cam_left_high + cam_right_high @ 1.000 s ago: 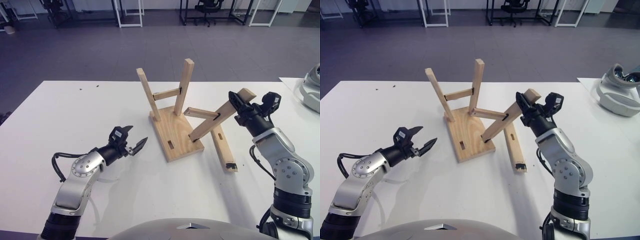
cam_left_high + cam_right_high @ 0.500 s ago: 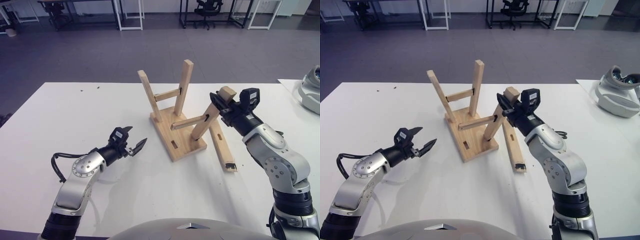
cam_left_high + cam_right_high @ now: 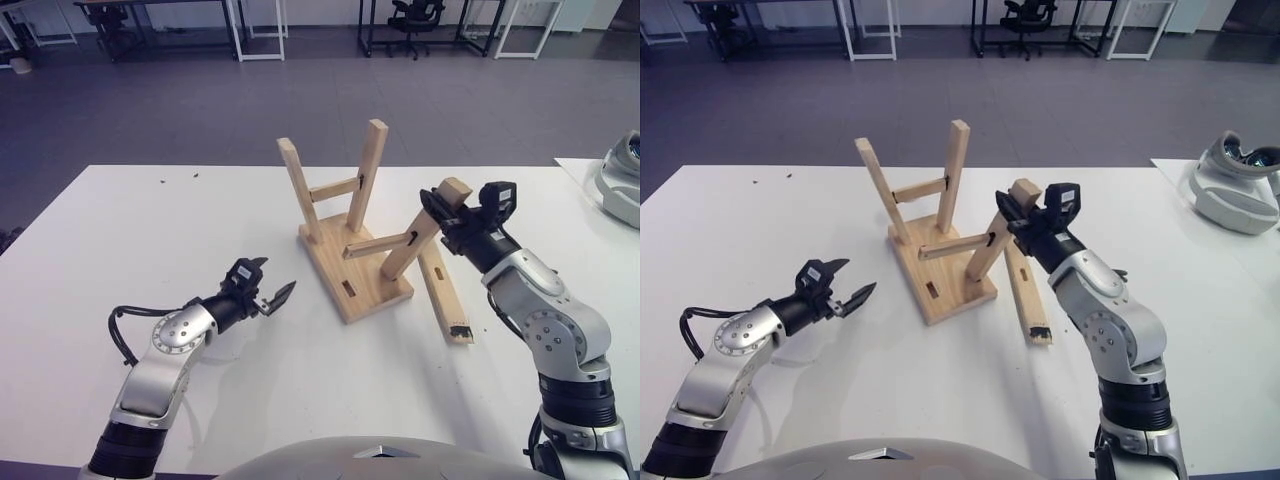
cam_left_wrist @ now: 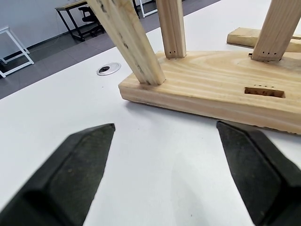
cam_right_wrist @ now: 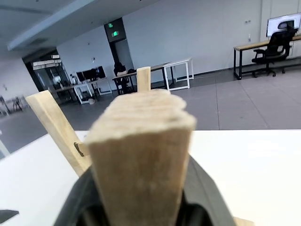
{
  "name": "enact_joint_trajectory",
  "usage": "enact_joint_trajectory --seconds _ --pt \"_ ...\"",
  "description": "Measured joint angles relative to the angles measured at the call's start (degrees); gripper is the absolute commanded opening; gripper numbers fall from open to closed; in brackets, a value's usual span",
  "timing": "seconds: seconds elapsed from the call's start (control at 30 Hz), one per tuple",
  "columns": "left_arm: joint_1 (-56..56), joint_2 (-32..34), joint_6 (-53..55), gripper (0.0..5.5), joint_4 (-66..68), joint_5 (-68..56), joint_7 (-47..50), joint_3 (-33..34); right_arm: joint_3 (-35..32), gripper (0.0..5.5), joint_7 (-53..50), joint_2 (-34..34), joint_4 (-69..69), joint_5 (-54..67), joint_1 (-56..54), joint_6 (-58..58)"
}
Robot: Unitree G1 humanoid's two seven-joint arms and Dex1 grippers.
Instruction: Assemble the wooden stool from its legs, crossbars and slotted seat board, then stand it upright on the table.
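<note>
Item: my right claw (image 3: 447,212) pinches the top of the third leg (image 3: 405,250), foot on the seat board (image 3: 325,255), mid-table. My left claw (image 3: 272,280), spread, near left. Risk: the leg leans, so pressing could jam it or skid the unsteadied board.

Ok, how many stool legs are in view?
4. The left back leg and right back leg stand in the seat board, joined by a crossbar; a third leg, tilted, is gripped by the right hand, lower end at the board; the fourth leg lies on the table.
</note>
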Motion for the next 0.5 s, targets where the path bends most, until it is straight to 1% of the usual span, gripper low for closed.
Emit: enact_joint_trajectory --seconds 0.03,0.07,0.13,0.2,0.37,0.43,0.47,0.5 --pt "-0.1 -0.1 -0.3 3.98 0.3 0.0 0.0 0.0 -0.7 1.43 0.3 0.2 0.4 0.5 -0.1 0.1" --pt "-0.1 -0.2 -0.3 3.98 0.4 0.1 0.0 0.0 -1.3 1.64 0.5 0.6 0.5 1.4 -0.3 0.6" --pt "-0.3 -0.3 -0.4 3.98 1.0 0.6 0.0 0.1 -1.0 1.99 0.9 2.2 1.3 1.9 1.1 2.5" --pt "-0.6 -0.3 -0.4 3.98 1.4 0.7 0.0 0.1 -2.0 2.35 1.1 2.2 0.8 1.8 1.0 2.3" --pt "-0.6 -0.6 -0.6 3.98 1.4 1.1 0.0 0.2 -3.9 3.35 2.5 2.8 -4.5 2.6 0.1 0.8" --pt "-0.6 -0.7 -0.8 3.98 1.4 1.1 0.0 0.2 -5.7 3.7 3.6 1.8 -7.0 4.8 -0.4 0.8" --pt "-0.6 -0.8 -0.8 3.98 1.4 1.1 0.0 0.3 -7.0 3.98 3.8 0.9 -7.6 6.1 -1.2 0.9" --pt "-0.6 -0.8 -0.8 3.98 1.4 1.1 -0.1 0.3 -9.2 4.14 4.3 -1.0 -8.4 7.6 -3.3 0.9"
